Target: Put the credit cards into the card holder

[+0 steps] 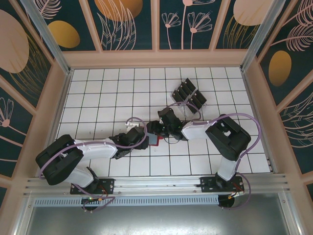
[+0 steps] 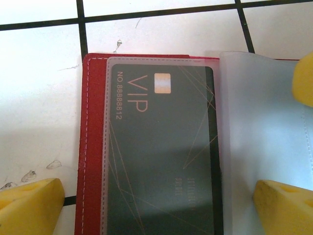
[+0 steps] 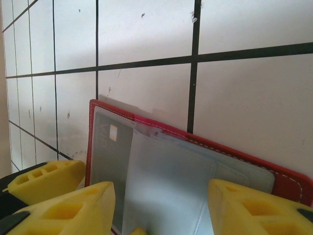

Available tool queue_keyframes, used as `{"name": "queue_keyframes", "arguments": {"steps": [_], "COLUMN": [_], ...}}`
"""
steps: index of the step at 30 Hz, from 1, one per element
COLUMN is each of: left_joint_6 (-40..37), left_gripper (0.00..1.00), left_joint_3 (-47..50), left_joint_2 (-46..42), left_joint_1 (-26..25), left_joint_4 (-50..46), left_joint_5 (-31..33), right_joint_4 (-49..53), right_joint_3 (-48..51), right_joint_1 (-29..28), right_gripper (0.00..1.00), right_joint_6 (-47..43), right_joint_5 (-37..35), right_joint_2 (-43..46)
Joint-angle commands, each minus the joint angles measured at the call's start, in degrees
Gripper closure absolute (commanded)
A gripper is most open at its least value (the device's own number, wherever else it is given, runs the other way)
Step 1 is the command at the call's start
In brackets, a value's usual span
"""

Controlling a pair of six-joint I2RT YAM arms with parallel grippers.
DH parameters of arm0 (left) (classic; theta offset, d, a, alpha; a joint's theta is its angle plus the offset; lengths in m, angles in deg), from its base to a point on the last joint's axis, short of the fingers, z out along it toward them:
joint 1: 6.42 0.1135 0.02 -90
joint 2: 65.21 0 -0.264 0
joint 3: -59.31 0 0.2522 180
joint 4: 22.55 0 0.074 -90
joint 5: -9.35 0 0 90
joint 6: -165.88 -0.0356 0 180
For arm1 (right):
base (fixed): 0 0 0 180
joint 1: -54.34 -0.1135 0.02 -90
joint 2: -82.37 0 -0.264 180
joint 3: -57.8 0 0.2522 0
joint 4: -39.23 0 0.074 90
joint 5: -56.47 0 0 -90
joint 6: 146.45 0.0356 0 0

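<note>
**Both grippers over the open card holder, one card sleeved**

I have the card holder (image 1: 154, 141) lying open on the white tiled table (image 1: 98, 98), about mid-table and slightly toward the near side. Both arms reach in over it, the left from the near left and the right from the near right.

From the left wrist camera I look straight down on the card holder (image 2: 93, 147). Its red cover shows along the left edge, and a frosted plastic sleeve lies on top. Inside that sleeve sits one black credit card (image 2: 161, 161), printed "VIP" with a small chip mark. More cloudy sleeves fan off to the right. The left gripper (image 2: 156, 193) is released, with its jaws spread wide. One yellow finger is over bare tile left of the holder and the other is over the loose sleeves.

In the top view the left gripper (image 1: 142, 134) sits just left of the holder, and the right gripper (image 1: 157, 128) is just beyond it on the far side.

The right wrist camera sees the holder (image 3: 288, 178) at a low angle, with the sleeves raised a little off the red cover. The right gripper (image 3: 161, 196) has its yellow fingers partway apart above those sleeves. I cannot tell whether they pinch anything.

The remaining credit cards (image 1: 188, 93) stand in the clear rack (image 1: 204, 101), to the far right of the holder and apart from it.
</note>
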Motion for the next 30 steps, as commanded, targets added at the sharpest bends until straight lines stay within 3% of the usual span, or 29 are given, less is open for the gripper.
{"name": "queue_keyframes", "arguments": {"steps": [1, 30], "left_joint_6": [0.4, 0.9], "left_gripper": [0.02, 0.02], "left_joint_3": [0.9, -0.1], "left_joint_2": [-0.8, -3.1], "left_joint_1": [-0.1, -0.1], "left_joint_4": [-0.6, -2.3], "left_joint_5": [0.8, 4.7], "right_joint_4": [-0.3, 0.8], "right_joint_3": [-0.1, -3.8], "right_joint_1": [-0.8, -1.3], "right_gripper": [0.47, 0.44], "right_joint_6": [0.5, 0.8], "right_joint_5": [-0.2, 0.7], "right_joint_2": [-1.3, -3.7]}}
